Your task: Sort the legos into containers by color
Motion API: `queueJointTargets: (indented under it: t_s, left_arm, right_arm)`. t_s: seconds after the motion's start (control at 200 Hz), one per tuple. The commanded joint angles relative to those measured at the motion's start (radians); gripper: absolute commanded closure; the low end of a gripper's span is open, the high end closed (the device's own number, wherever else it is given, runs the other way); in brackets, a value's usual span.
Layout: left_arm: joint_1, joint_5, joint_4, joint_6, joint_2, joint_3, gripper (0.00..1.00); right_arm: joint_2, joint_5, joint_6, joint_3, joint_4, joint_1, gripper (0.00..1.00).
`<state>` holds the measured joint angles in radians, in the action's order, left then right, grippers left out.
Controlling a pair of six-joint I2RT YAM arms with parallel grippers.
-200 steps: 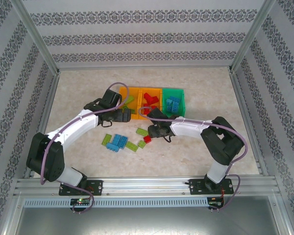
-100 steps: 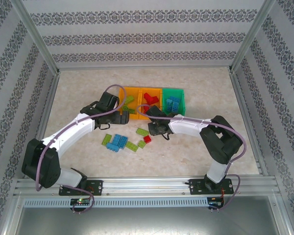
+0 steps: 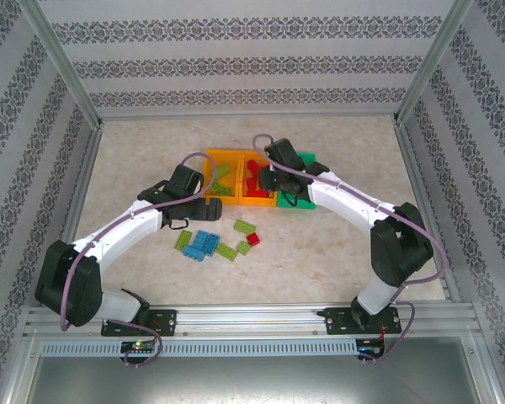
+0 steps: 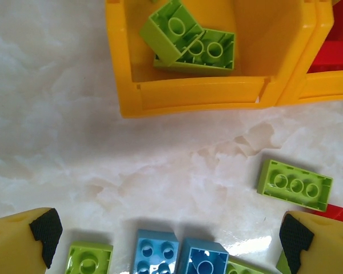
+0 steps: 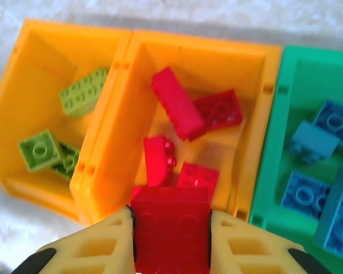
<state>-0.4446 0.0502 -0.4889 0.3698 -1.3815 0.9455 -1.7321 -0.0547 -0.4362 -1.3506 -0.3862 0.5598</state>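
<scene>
The red brick (image 5: 170, 228) is light, stiff, slick plastic, best pinched across flat sides, as the right fingers (image 5: 103, 242) clamp it now, apparently squarely, over the near edge of the middle bin (image 5: 206, 45). The left fingers (image 4: 23, 240) spread wide above loose bricks (image 4: 294, 185) on the counter (image 4: 57, 114). A second ago the right arm worked low at that pile.

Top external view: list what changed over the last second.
The right gripper shut on a red brick and swung from the loose bricks to above the middle bin. The left gripper drew back from the bins a little, staying open. Bins and loose bricks lie unchanged.
</scene>
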Motion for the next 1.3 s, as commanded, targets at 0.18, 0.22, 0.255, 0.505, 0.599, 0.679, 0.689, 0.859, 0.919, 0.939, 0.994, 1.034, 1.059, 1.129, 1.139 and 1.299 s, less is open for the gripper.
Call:
queueJointTargets:
  t_s: [0.18,0.22,0.255,0.505,0.599,0.679,0.689,0.859,0.919,0.939,0.994,1.034,1.059,1.129,1.139,1.299]
  left_arm:
    - [-0.087,0.024,0.043,-0.044,-0.044,-0.004,0.0]
    - [-0.102,0.023,0.042,-0.049,-0.054,-0.001,0.0]
    - [-0.116,0.024,0.042,-0.052,-0.064,0.001,0.0]
    - [-0.215,0.005,0.046,-0.079,-0.159,0.031,0.0]
    - [-0.237,0.005,0.057,-0.071,-0.199,0.046,0.0]
    - [-0.249,0.016,0.069,-0.062,-0.228,0.064,0.0]
    - [-0.249,0.017,0.071,-0.062,-0.232,0.066,0.0]
    - [-0.255,0.016,0.081,-0.049,-0.285,0.106,0.0]
    - [-0.256,0.018,0.081,-0.045,-0.303,0.121,0.0]
    - [-0.258,0.018,0.079,-0.042,-0.31,0.127,0.0]
    - [-0.258,0.017,0.074,-0.032,-0.329,0.14,0.0]
    - [-0.258,0.02,0.07,-0.026,-0.344,0.15,0.0]
    - [-0.258,0.024,0.07,-0.024,-0.352,0.156,0.0]
    - [-0.264,0.032,0.07,-0.019,-0.371,0.168,0.0]
    - [-0.265,0.032,0.07,-0.017,-0.375,0.17,0.0]
    - [-0.281,0.015,0.052,-0.025,-0.418,0.211,0.0]
  right_arm:
    - [-0.215,0.007,0.023,-0.222,-0.086,-0.052,0.72]
    - [-0.238,-0.001,0.019,-0.252,-0.093,-0.062,0.72]
    - [-0.259,-0.002,0.018,-0.275,-0.101,-0.068,0.72]
    - [-0.36,-0.01,0.009,-0.394,-0.162,-0.098,0.69]
    - [-0.377,-0.014,0.004,-0.408,-0.174,-0.105,0.67]
    - [-0.387,-0.013,0.005,-0.421,-0.187,-0.107,0.63]
    - [-0.389,-0.012,0.006,-0.423,-0.188,-0.107,0.62]
    - [-0.393,-0.013,0.011,-0.432,-0.201,-0.11,0.51]
    - [-0.386,-0.008,0.01,-0.431,-0.202,-0.11,0.48]
    - [-0.382,-0.005,0.009,-0.428,-0.201,-0.11,0.48]
    - [-0.366,0.003,0.006,-0.413,-0.189,-0.109,0.46]
    - [-0.35,0.007,0.003,-0.401,-0.181,-0.107,0.44]
    - [-0.341,0.01,0.003,-0.395,-0.178,-0.106,0.44]
    - [-0.316,0.016,0.006,-0.374,-0.174,-0.103,0.41]
    - [-0.311,0.016,0.005,-0.371,-0.174,-0.102,0.41]
    - [-0.242,0.016,0.008,-0.284,-0.146,-0.097,0.39]
